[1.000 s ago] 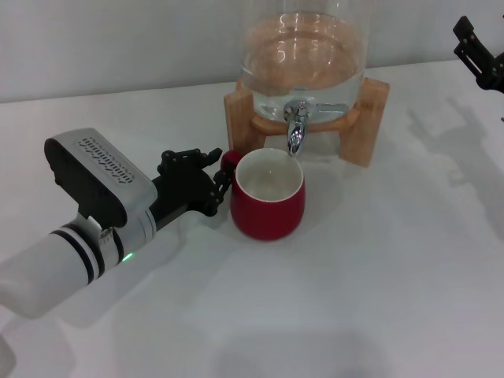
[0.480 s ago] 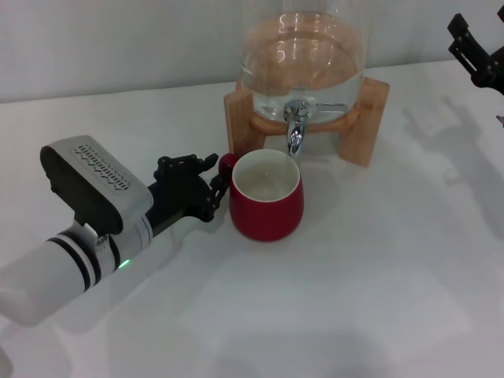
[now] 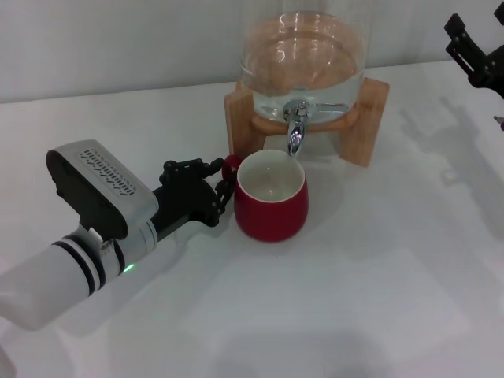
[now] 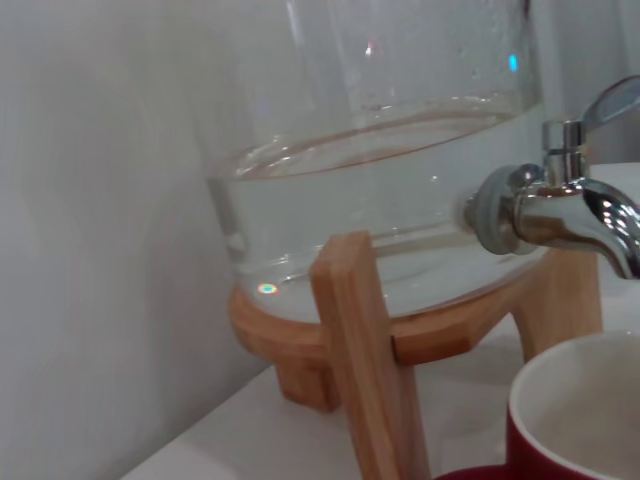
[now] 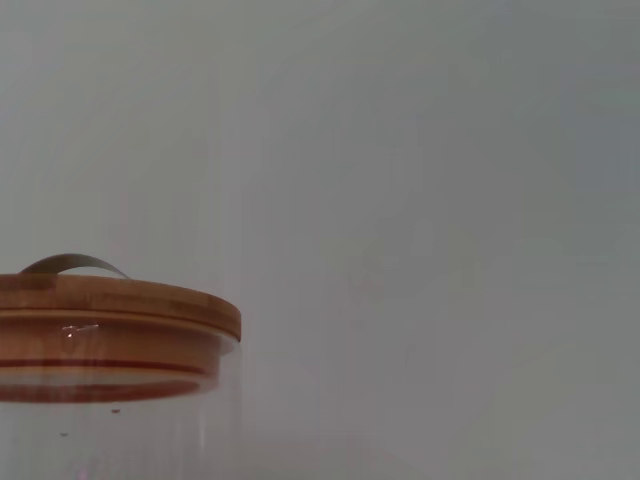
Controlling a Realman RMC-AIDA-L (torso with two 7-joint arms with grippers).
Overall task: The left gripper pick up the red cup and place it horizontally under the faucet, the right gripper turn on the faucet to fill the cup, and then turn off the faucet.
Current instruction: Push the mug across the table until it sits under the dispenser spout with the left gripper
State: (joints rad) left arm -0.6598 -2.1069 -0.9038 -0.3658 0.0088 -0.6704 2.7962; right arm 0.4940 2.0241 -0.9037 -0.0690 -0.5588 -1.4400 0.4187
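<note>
Red cup (image 3: 270, 197) stands upright on the white table (image 3: 370, 268), its rim just under the faucet (image 3: 295, 126) of the glass water dispenser (image 3: 303, 59). My left gripper (image 3: 223, 179) is closed on its small handle. My right gripper (image 3: 472, 51) hangs raised far right; it is open.

No text, label, brand, number or sign can be read anywhere in these views: the red cup (image 3: 270, 206), the glass dispenser (image 3: 303, 55), its wooden stand (image 3: 365, 126) and the grey perforated box (image 3: 101, 187) all carry none
</note>
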